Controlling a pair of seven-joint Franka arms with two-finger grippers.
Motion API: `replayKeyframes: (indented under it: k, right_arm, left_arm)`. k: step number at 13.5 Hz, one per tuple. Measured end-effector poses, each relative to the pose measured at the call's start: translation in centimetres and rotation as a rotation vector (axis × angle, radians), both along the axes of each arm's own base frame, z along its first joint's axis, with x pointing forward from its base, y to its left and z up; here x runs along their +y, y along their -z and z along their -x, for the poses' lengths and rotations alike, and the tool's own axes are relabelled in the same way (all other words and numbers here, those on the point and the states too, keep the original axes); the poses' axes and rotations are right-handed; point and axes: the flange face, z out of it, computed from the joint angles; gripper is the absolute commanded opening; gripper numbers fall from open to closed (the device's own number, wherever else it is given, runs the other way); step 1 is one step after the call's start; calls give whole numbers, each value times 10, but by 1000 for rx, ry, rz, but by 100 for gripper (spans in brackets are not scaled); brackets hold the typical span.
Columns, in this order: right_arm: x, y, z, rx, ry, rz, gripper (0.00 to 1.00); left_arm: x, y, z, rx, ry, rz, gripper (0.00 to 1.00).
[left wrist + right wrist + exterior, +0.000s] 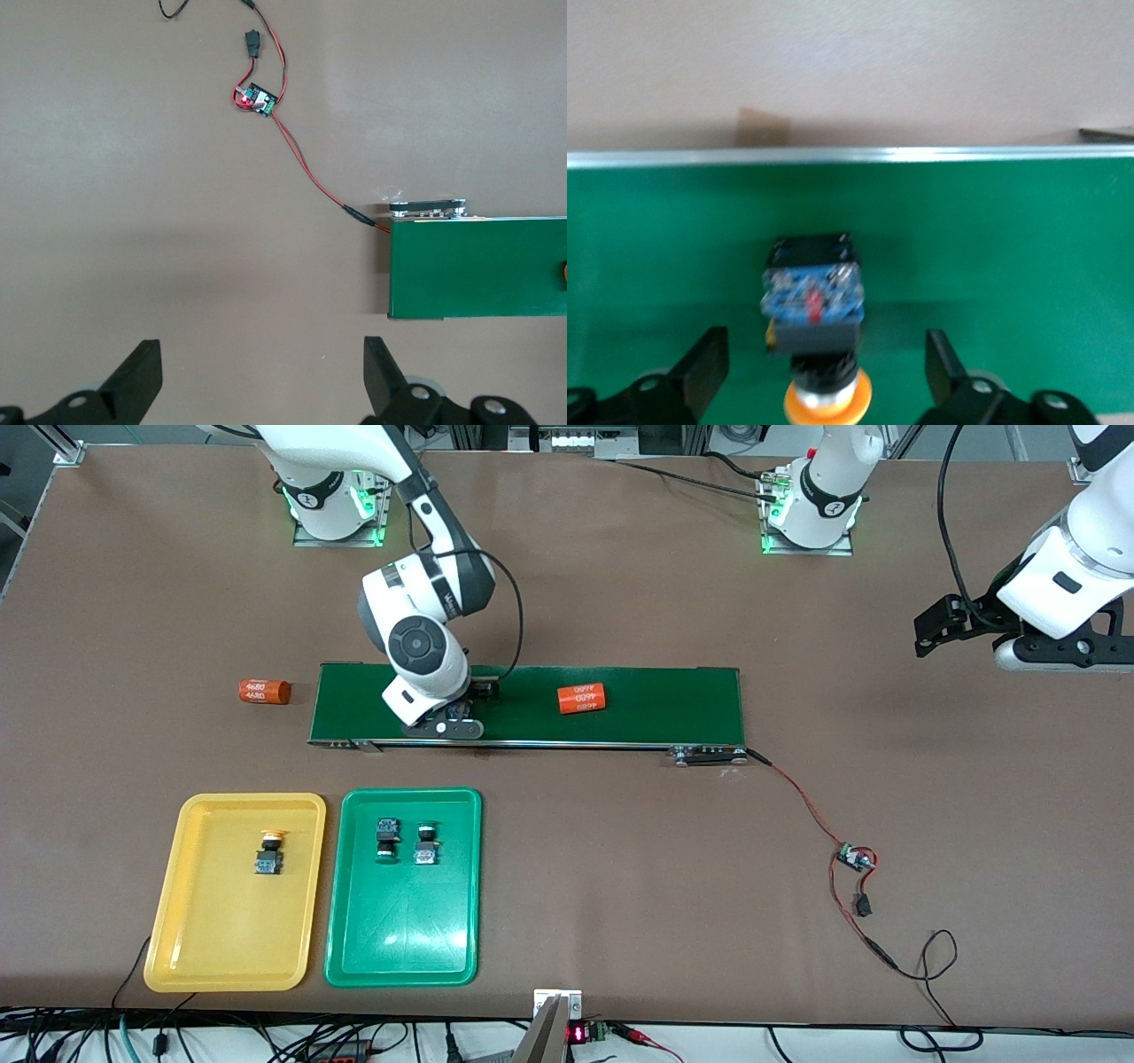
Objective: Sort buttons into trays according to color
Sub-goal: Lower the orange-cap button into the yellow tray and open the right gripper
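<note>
While three buttons lie sorted in trays, right hand (819,367), open, straddles a fourth button (815,314) on the conveyor belt (638,704); left hand (261,376) waits open beside that belt.

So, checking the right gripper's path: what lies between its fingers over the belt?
In the right wrist view, the right gripper is open, its fingers flanking a yellow-capped button lying on the belt; nothing else.

Bright, even overhead light gives soft shadows on the brown surface (620,602) and pale glare in both trays, while the right wrist view is softly blurred around the button (813,301).
</note>
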Motion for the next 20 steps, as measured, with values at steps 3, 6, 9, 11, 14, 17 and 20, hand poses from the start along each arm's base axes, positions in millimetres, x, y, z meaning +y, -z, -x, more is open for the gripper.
replayKeyframes:
  k: [3,6,9,11,14,17,20]
  right_arm:
    - [-20,5,-13,3,1,-4,25]
    - [-22,5,-14,3,3,-4,8]
    - [-20,-3,-20,-14,5,-14,4]
    - [-25,-20,-37,-37,24,-27,0]
    - [-75,-66,-94,-97,108,-49,0]
    - [-146,-67,-137,-137,83,50,0]
    - [-217,-43,-164,-133,32,87,0]
  left_arm:
    - [-1,0,0,0,1,0,100]
    - [-1,0,0,0,2,0,100]
    - [-1,0,0,0,2,0,100]
    - [-2,0,0,0,4,0,100]
    - [-2,0,0,2,3,0,100]
    - [-1,2,3,23,1,-2,100]
    - [-1,2,3,27,2,-3,100]
